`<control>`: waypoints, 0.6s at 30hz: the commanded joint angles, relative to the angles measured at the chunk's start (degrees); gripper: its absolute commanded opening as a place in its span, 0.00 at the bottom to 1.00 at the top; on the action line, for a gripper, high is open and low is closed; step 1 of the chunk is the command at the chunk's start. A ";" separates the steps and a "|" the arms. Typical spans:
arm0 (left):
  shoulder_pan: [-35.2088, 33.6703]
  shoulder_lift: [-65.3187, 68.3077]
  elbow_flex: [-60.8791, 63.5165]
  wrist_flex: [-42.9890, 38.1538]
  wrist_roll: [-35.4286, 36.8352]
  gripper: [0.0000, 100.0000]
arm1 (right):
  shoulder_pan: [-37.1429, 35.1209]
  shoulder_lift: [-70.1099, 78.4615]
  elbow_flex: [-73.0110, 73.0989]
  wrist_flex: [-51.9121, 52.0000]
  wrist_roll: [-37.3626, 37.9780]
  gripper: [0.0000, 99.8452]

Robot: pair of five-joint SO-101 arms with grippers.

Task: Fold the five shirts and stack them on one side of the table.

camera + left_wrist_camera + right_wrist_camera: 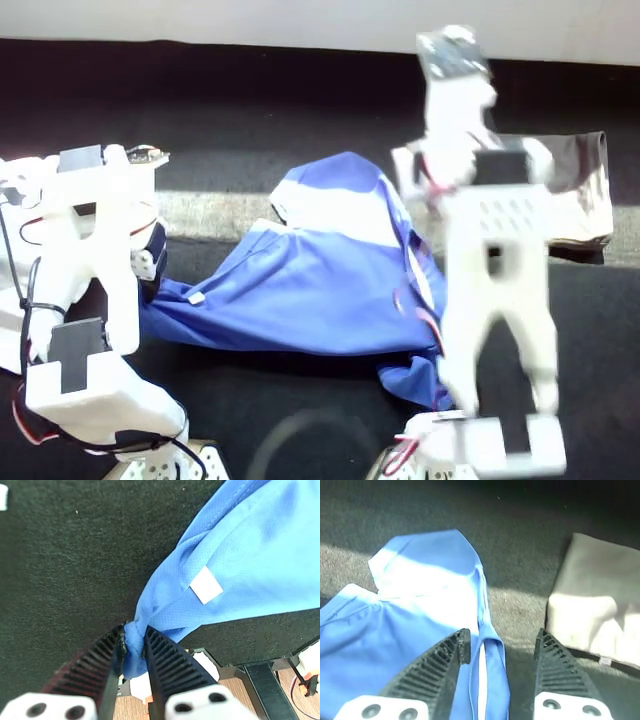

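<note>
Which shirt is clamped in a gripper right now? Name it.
The blue shirt: the left gripper pinches its edge. The pale folded shirt lies apart, ungripped.

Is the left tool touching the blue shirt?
Touching. The left wrist view shows the left tool pinching a bunched corner of the blue shirt.

Both arms have white printed shells, blocky links and black servo housings set in.

Left arm (100,230): thin red and black cables loop along the links farthest back from the gripper.

Right arm (497,250): a grid of small holes marks the plate behind the gripper, with red wires alongside.

Left gripper (134,635): black ribbed finger faces on white mounts, two round screw holes in each.

Right gripper (502,640): same ribbed black fingers, white bases and paired holes.
</note>
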 commanded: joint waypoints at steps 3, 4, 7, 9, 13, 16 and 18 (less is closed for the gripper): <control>-0.84 -2.33 -0.31 -0.44 -0.18 0.01 | -3.21 30.90 -19.12 -11.47 -0.70 0.21; -0.84 -2.42 -0.13 -0.44 -0.18 0.01 | -3.21 36.00 -22.64 -12.62 -0.79 0.21; -0.92 -2.68 0.04 0.00 -0.18 0.01 | -3.21 48.22 -33.54 -12.00 -4.13 0.21; -0.92 -2.68 0.13 0.00 -0.09 0.01 | -3.21 54.20 -41.27 -9.63 -7.12 0.21; -0.92 -2.51 0.13 -0.09 -0.09 0.01 | -4.97 63.25 -55.25 -6.55 -9.05 0.21; -0.92 -2.33 0.13 -0.18 -0.09 0.01 | -6.73 68.35 -62.55 -6.46 -8.88 0.21; -0.92 -2.33 0.13 -0.26 -0.09 0.01 | -6.99 71.34 -65.63 -6.55 -8.88 0.21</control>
